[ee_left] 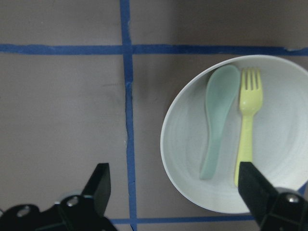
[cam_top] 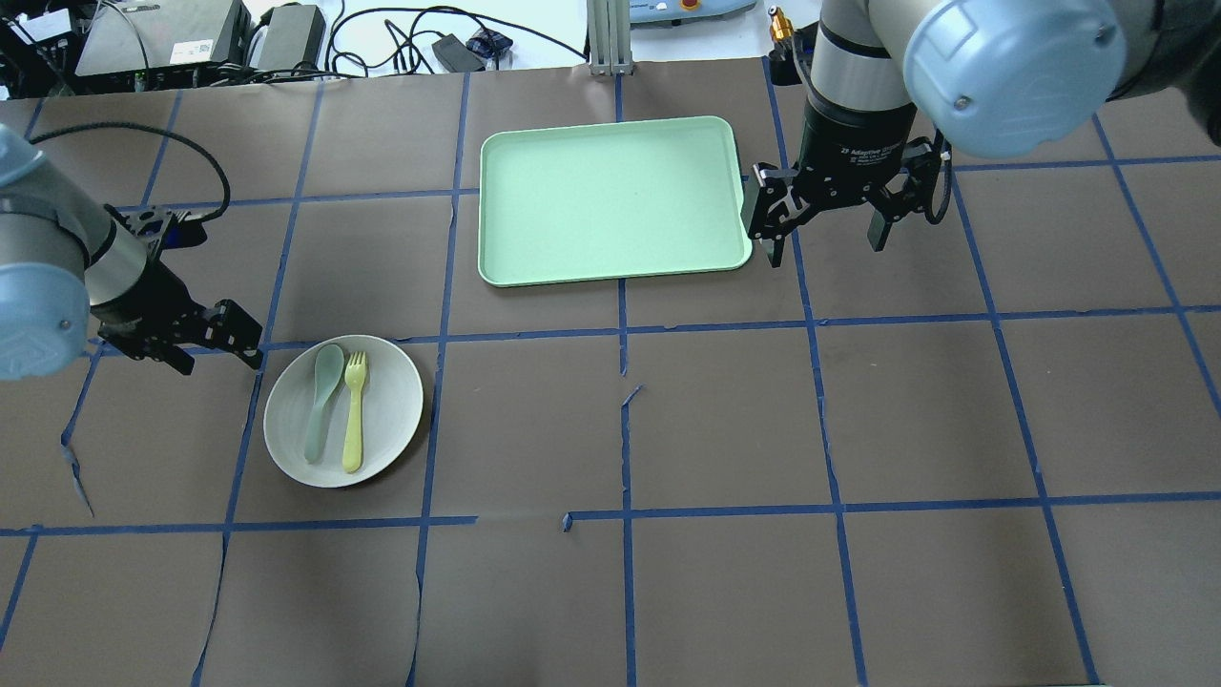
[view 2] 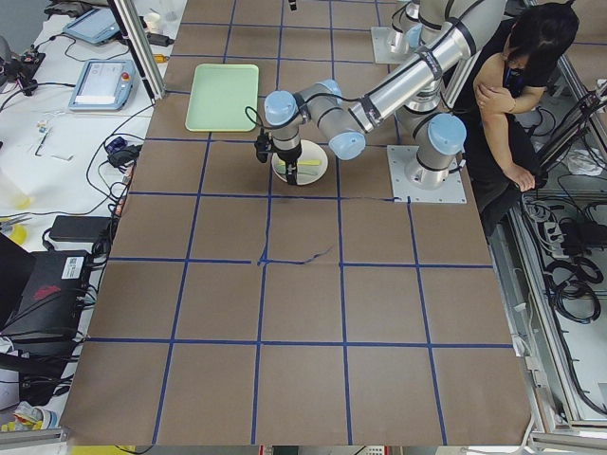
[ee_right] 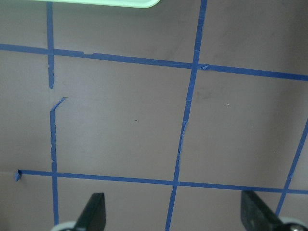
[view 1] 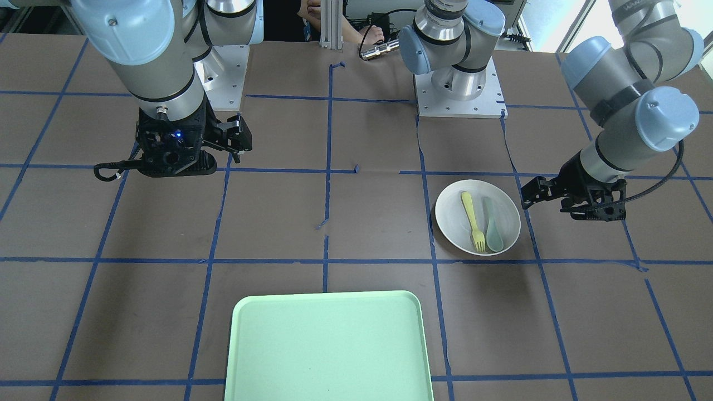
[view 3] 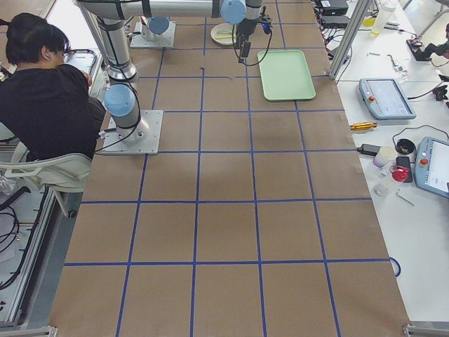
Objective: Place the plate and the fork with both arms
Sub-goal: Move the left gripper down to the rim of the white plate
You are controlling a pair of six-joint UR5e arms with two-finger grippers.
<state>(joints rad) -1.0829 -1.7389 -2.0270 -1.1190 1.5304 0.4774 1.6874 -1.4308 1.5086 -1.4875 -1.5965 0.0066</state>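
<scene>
Plate [cam_top: 393, 405], round, shallow, off-white, sits on your desk [cam_top: 725, 429] just beside the wide-open, empty left end effector [cam_top: 219, 359], the slim yellow plastic fork [cam_top: 354, 412] lying in it; the right end effector [cam_top: 824, 250] gapes empty too.

We are holding our left gripper [cam_top: 221, 358] and right gripper [cam_top: 824, 246] well apart, each pointing downward, jaws gaping wide, gripping nothing.

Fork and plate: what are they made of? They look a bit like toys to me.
The fork looks like matte pale-yellow plastic: one even colour, thick rounded edges, no metallic glint. The plate seems off-white plastic or melamine, dull with no glossy glare, though ceramic cannot be ruled out.
</scene>
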